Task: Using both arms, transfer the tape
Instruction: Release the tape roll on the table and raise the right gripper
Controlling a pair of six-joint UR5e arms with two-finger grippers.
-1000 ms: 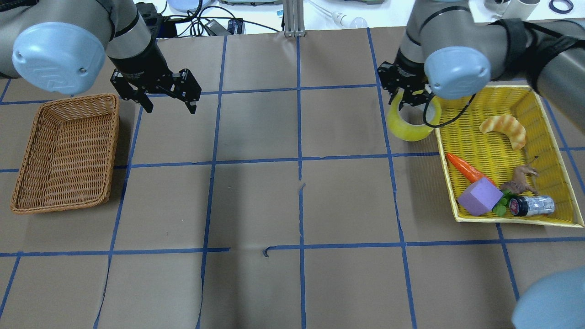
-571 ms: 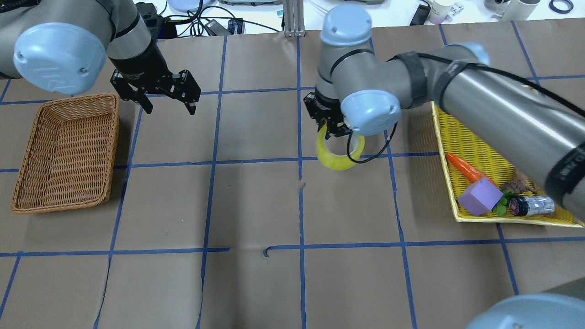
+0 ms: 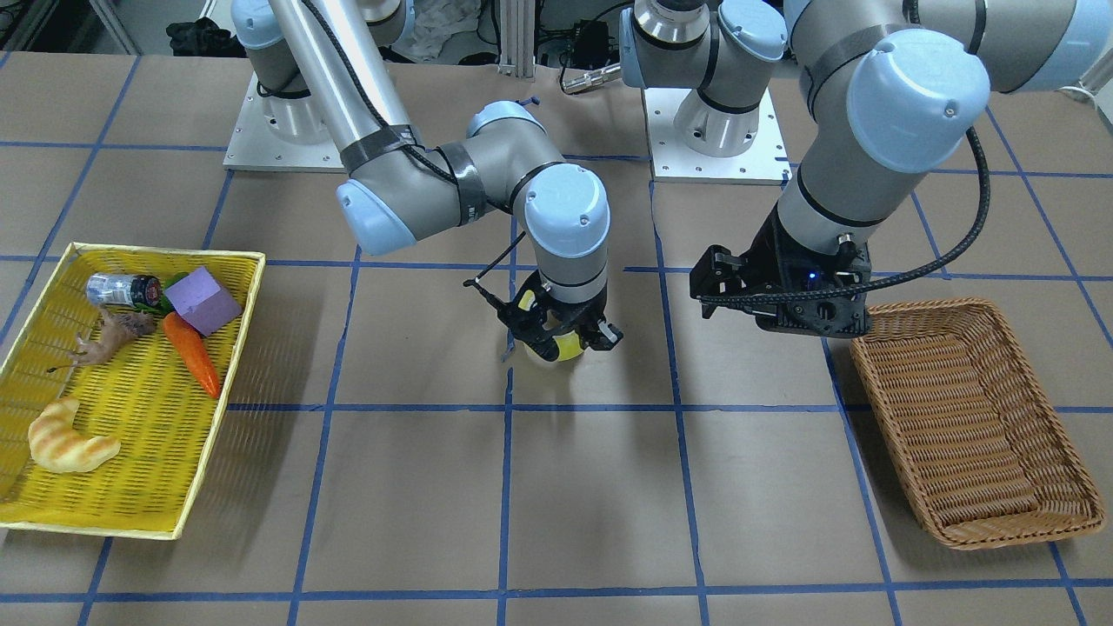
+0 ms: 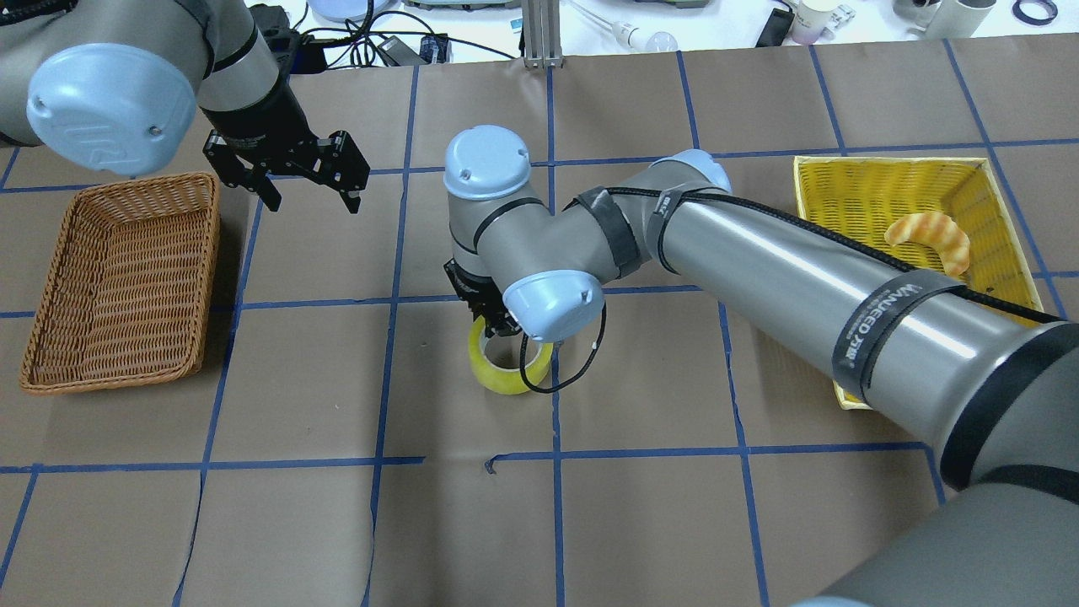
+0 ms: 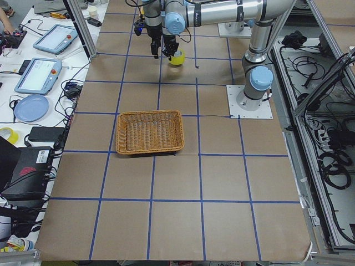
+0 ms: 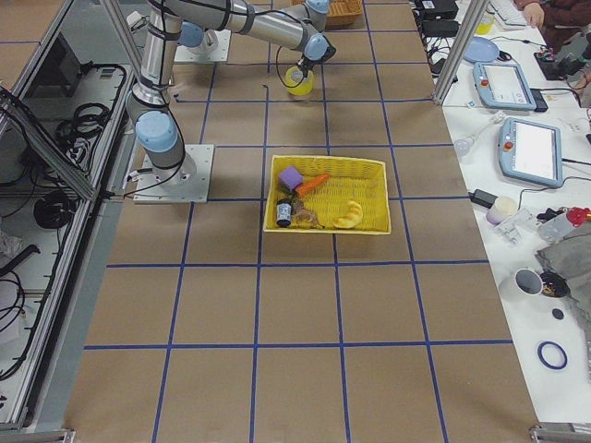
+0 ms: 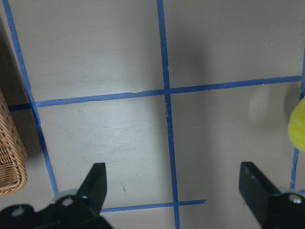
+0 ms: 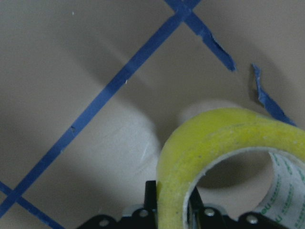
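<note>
The yellow tape roll hangs low over the table's middle, near a blue grid crossing. My right gripper is shut on its rim, one finger inside the ring and one outside, as the right wrist view shows. The tape also shows in the front view, under the right gripper. My left gripper is open and empty, well left of the tape and beside the wicker basket. In the left wrist view its open gripper faces bare table, with the tape's edge at far right.
A brown wicker basket stands at the left edge, also seen in the front view. A yellow tray at the right holds a croissant. In the front view it also holds a carrot, a purple block and small items.
My right arm has carried the tape from beside the yellow tray leftward and nearer, to the table's middle. The left arm has not moved.
</note>
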